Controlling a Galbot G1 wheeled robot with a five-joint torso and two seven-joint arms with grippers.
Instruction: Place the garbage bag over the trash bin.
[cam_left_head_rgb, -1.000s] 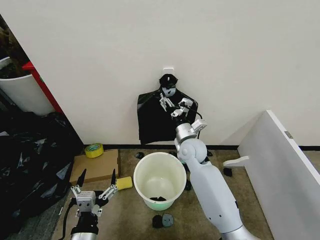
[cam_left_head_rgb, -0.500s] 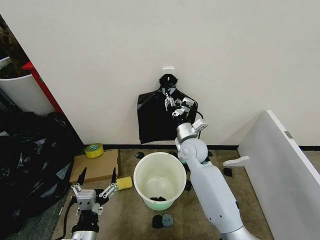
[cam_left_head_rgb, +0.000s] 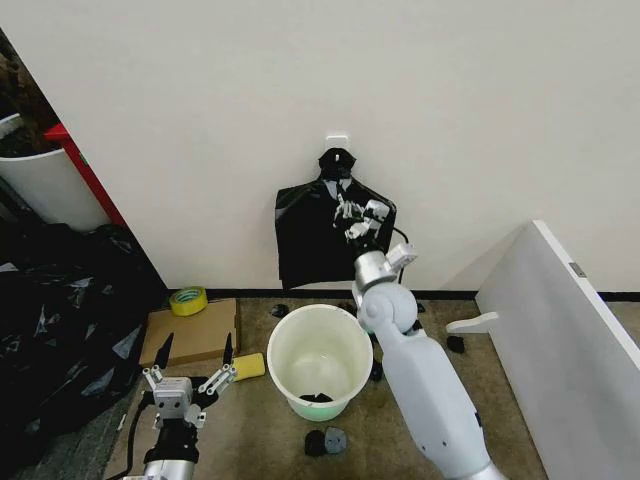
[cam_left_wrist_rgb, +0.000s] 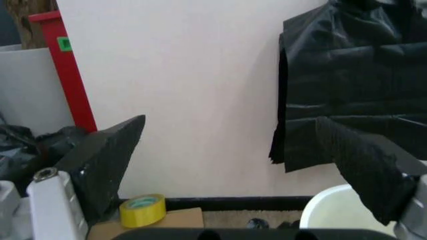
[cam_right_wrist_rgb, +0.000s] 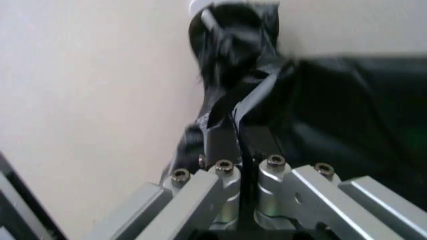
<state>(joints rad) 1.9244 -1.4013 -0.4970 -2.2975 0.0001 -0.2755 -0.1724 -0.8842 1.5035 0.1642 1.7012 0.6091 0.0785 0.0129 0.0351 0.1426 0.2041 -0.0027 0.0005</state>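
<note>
The garbage bag (cam_left_head_rgb: 308, 240) is glossy black and hangs flat on the wall from a knotted top (cam_left_head_rgb: 337, 160); it also shows in the left wrist view (cam_left_wrist_rgb: 353, 90). My right gripper (cam_left_head_rgb: 348, 214) is raised against its upper part. In the right wrist view the gripper (cam_right_wrist_rgb: 239, 131) is shut on a strip of the garbage bag (cam_right_wrist_rgb: 247, 100) just below the knot. The white trash bin (cam_left_head_rgb: 275, 350) stands open on the floor under the bag, with a small dark scrap (cam_left_head_rgb: 318, 397) inside. My left gripper (cam_left_head_rgb: 190, 366) stands open low at the left, holding nothing, and its fingers (cam_left_wrist_rgb: 100, 165) frame the wall.
A yellow tape roll (cam_left_head_rgb: 187, 299), flat cardboard (cam_left_head_rgb: 190, 332) and a yellow sponge (cam_left_head_rgb: 248, 366) lie left of the bin. A heap of black plastic (cam_left_head_rgb: 50, 320) and a white cylinder with red edging (cam_left_head_rgb: 40, 180) fill the far left. A white panel (cam_left_head_rgb: 570, 330) stands at the right.
My right gripper has shifted slightly right and down along the bag's upper part. The left arm, the bin and the bag have stayed put.
</note>
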